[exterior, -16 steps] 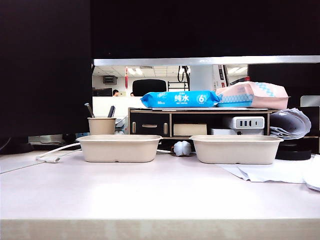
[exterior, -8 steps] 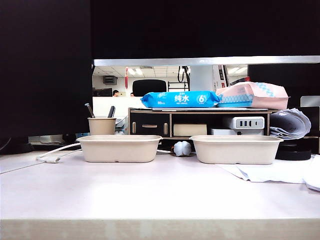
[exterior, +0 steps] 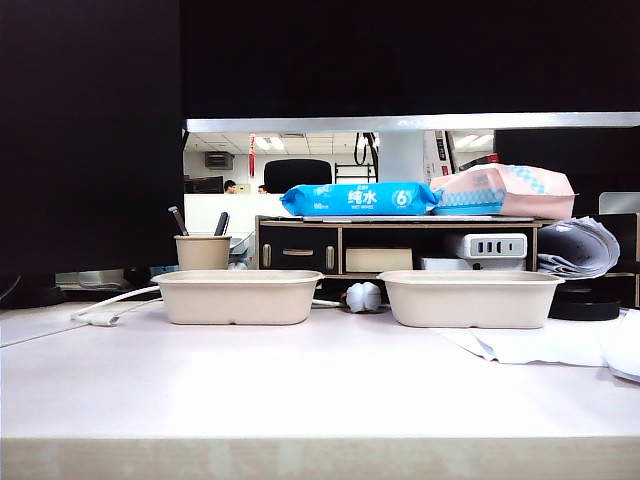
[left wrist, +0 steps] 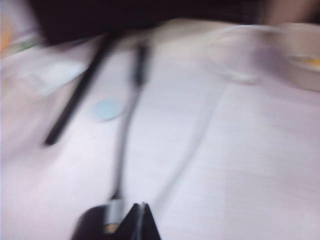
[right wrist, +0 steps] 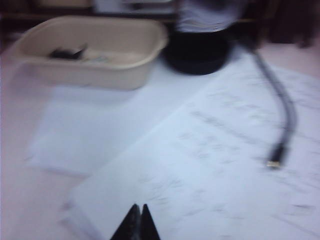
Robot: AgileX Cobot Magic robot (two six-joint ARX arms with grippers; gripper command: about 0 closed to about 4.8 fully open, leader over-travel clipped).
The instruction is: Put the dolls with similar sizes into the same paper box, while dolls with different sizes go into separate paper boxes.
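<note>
Both paper boxes side by side at table's far edge; dolls hidden, dark shape inside right one. Likely light, soft: pinch mid-body. Left gripper and right gripper clenched, empty, near.

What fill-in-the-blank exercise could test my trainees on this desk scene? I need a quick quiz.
1. Two beige paper boxes, the left box and the right box, stand on the ____.
2. The blue wipes pack lies on top of the ____.
3. The right end effector is ____ and holds nothing.
4. The left end effector hangs over a black ____.

Missing words: table; shelf; shut; cable
</note>
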